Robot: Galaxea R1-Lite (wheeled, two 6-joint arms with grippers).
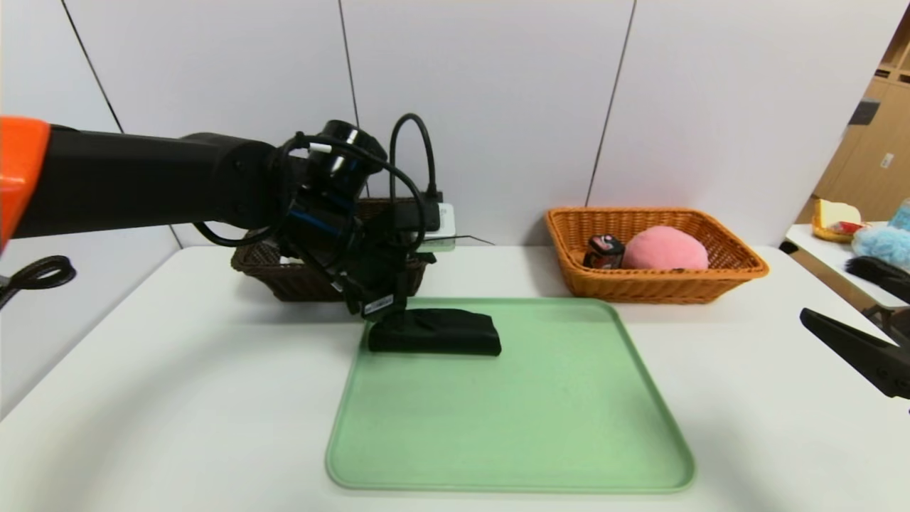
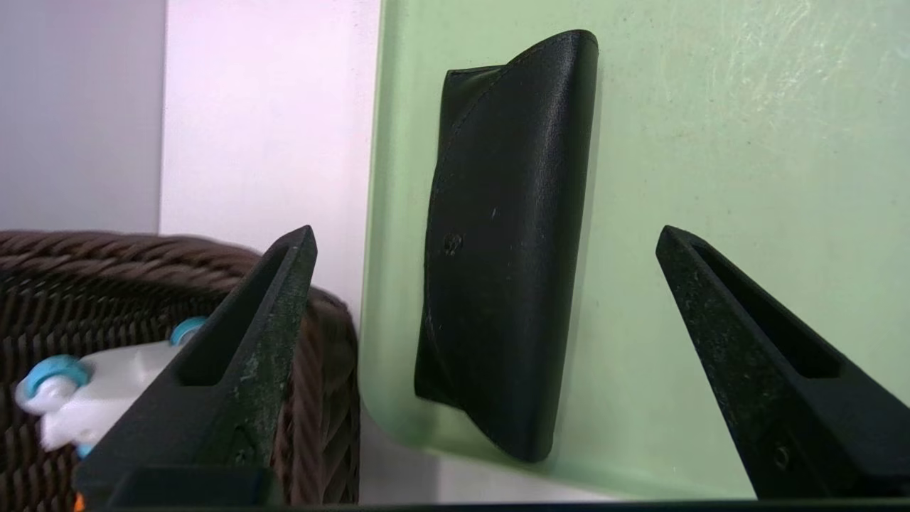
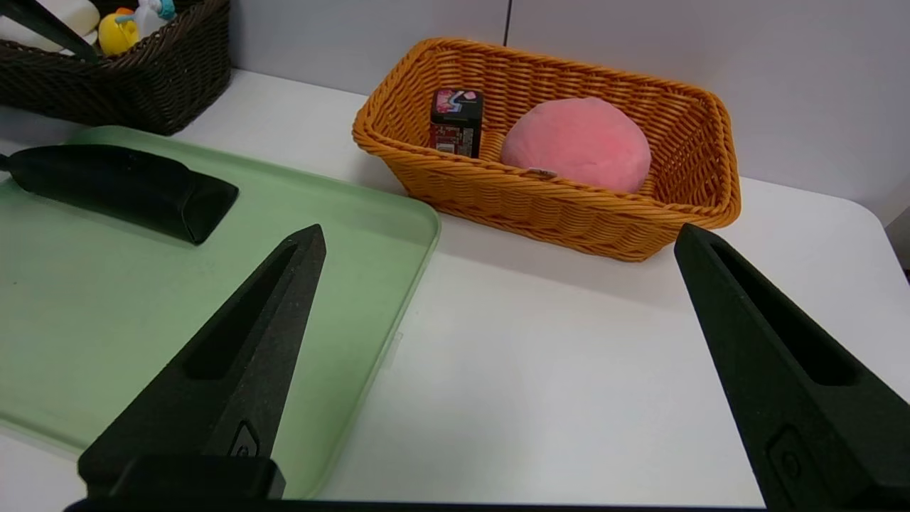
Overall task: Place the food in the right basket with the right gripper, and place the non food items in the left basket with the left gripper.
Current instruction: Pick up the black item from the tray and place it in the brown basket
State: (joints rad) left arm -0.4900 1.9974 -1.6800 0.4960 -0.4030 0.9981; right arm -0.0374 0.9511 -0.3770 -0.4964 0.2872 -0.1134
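The black folded pouch (image 1: 435, 332) lies on the green tray's (image 1: 533, 412) back left corner. My left gripper (image 1: 395, 321) hangs over the pouch's left end. In the left wrist view it (image 2: 487, 235) is open, its fingers on either side of the pouch (image 2: 505, 242), holding nothing. The dark brown basket (image 1: 298, 284) behind holds the yellow duck (image 3: 117, 34) and its scooter (image 2: 85, 405). The orange basket (image 1: 739, 274) holds the pink peach (image 1: 665, 249) and the black canister (image 1: 604, 251). My right gripper (image 3: 498, 235) is open and empty over the table, right of the tray.
A side table (image 1: 839, 217) with a yellow object and a blue fluffy object (image 1: 881, 245) stands at the far right. A small white device (image 1: 444, 217) sits on my left gripper's wrist. White wall panels close the back.
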